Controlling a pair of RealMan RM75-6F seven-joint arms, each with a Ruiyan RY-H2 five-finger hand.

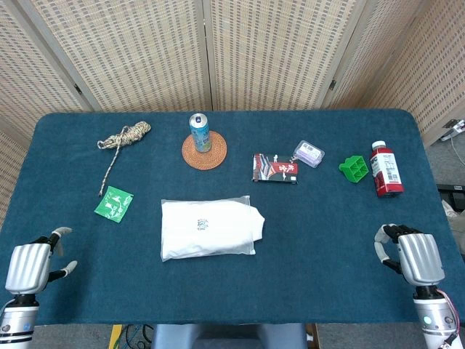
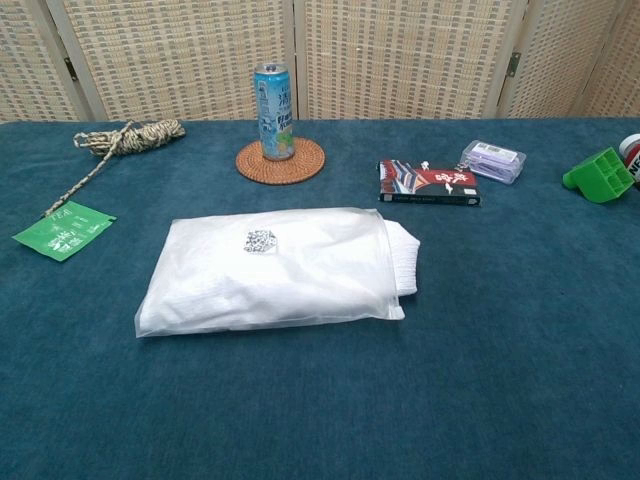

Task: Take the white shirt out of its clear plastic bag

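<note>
Left hand (image 1: pixel 33 265): silver ribbed back plate, pale grey fingers, dark joints. Right hand (image 1: pixel 413 254): same build; grey wrist cuff with small green light.

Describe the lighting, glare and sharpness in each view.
Head view: even, soft light, faint shadows only, and everything sharp from the can to the left hand and right hand. Chest view: also sharp, with a mild sheen on the plastic bag that does not hide the white shirt poking out of its right end.
</note>
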